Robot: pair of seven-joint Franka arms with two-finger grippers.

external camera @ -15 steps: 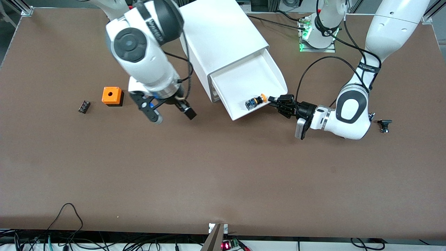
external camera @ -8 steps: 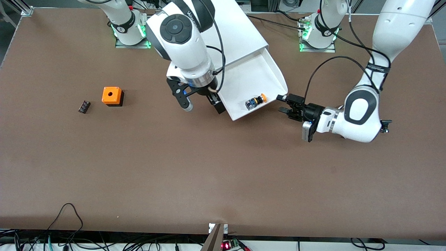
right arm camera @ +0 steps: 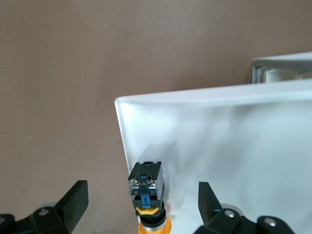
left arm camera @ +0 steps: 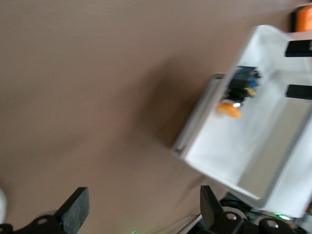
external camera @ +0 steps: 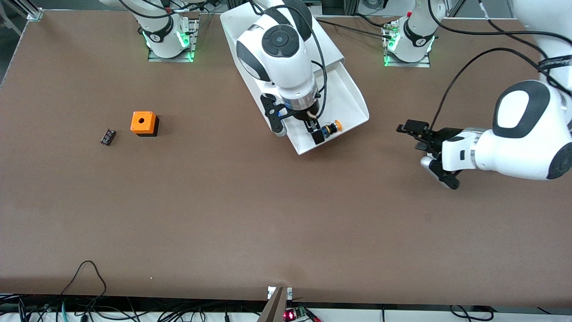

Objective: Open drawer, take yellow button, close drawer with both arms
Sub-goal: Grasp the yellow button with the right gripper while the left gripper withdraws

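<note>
The drawer (external camera: 333, 117) juts out of the cabinet (external camera: 250, 31) toward the front camera, with the button (external camera: 330, 129) in it by its nearest corner. The right hand (external camera: 298, 132) hangs over that corner. The left hand (external camera: 424, 150) is over the bare tabletop (external camera: 286, 214) toward the left arm's end. The cube (external camera: 143, 123) and ribbed block (external camera: 107, 137) lie side by side toward the right arm's end.

The right arm's wrist covers much of the cabinet (external camera: 321, 40) at the top centre of the front view, so the two lower drawers can't be made out, and one finger of the right gripper (external camera: 297, 131) hides part of the button's (external camera: 330, 129) blue base. In the left wrist view everything is smeared with blur, the drawer (left arm camera: 253, 146) runs off the right edge, and the left gripper (left arm camera: 141, 214) is cut by the bottom edge. In the right wrist view the button's orange cap is clipped at the bottom edge.
</note>
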